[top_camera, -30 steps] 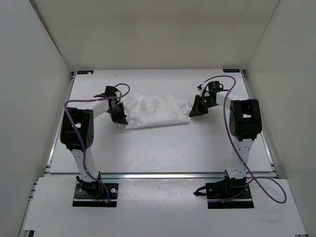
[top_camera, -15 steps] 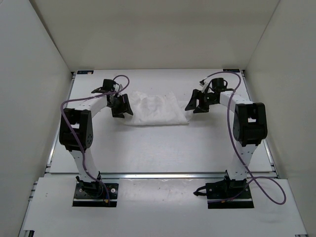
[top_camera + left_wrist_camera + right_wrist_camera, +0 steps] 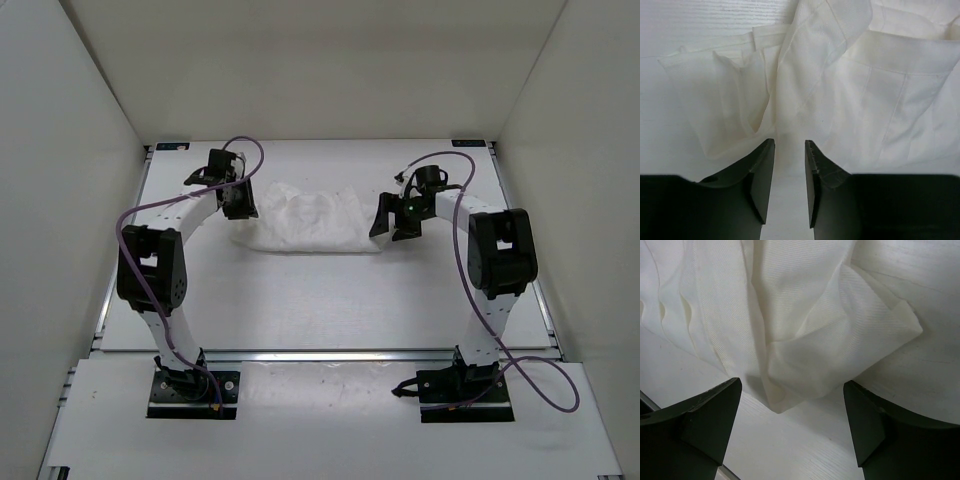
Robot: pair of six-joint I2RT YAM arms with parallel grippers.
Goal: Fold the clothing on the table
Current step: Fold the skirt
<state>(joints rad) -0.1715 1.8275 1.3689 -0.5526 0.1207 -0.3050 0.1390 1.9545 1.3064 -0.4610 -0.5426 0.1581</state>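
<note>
Clothing (image 3: 310, 220) lies bunched on the table (image 3: 330, 300) as we flank it, left gripper (image 3: 238, 200) narrowly apart, right gripper (image 3: 392, 222) wide, both empty, seemingly poised to grasp its ends

white panels close in on 3 sides: back wall (image 3: 320, 60) across the top of the overhead view, left wall (image 3: 60, 220) & right wall (image 3: 590, 200) slanting out toward the cam. all matte, unmarked, meeting in straight seams. the white table (image 3: 320, 300) spans the booth wall to wall. small black brackets (image 3: 172, 146) sit at its 2 far corners, and a metal rail (image 3: 330, 354) runs across near the front w/ a pale strip (image 3: 320, 425) on the cam side of it. light is soft & even, shadows faint, side walls a shade greyer than the back.
</note>
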